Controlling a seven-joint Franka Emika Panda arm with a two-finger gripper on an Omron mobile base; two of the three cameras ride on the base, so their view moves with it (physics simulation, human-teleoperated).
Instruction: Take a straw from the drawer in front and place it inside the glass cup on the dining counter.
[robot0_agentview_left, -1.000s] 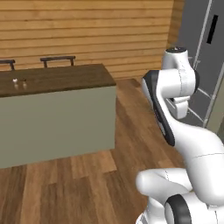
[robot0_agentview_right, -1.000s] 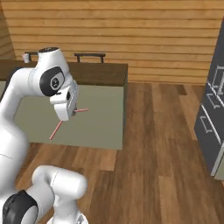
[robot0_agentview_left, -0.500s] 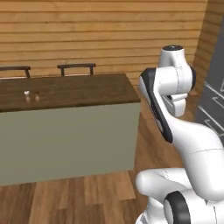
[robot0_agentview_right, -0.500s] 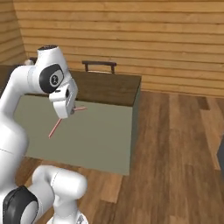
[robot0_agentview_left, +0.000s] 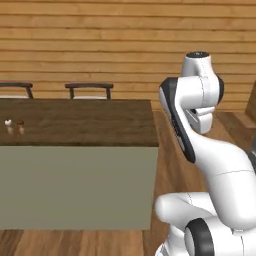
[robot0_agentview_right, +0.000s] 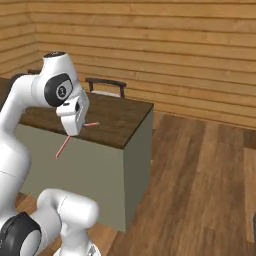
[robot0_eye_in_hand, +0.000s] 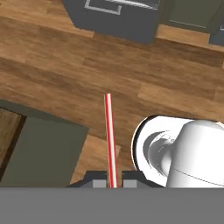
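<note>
Gripper (robot0_eye_in_hand: 113, 178) clenched on the straw (robot0_eye_in_hand: 110, 135), which sticks out straight between the finger tips in the hand view; in the right base view the red straw (robot0_agentview_right: 64, 146) hangs slanted below the hand, in the air in front of the dining counter (robot0_agentview_right: 120, 125). Dark brown plank top, flat grey-green sides, wood floor (robot0_agentview_right: 200, 175) all around, horizontal wood-plank walls (robot0_agentview_left: 100, 45). Two dark-framed chairs (robot0_agentview_left: 89, 90) behind the counter. Small pale items (robot0_agentview_left: 9, 124) near the counter's left end, too small to identify.
</note>
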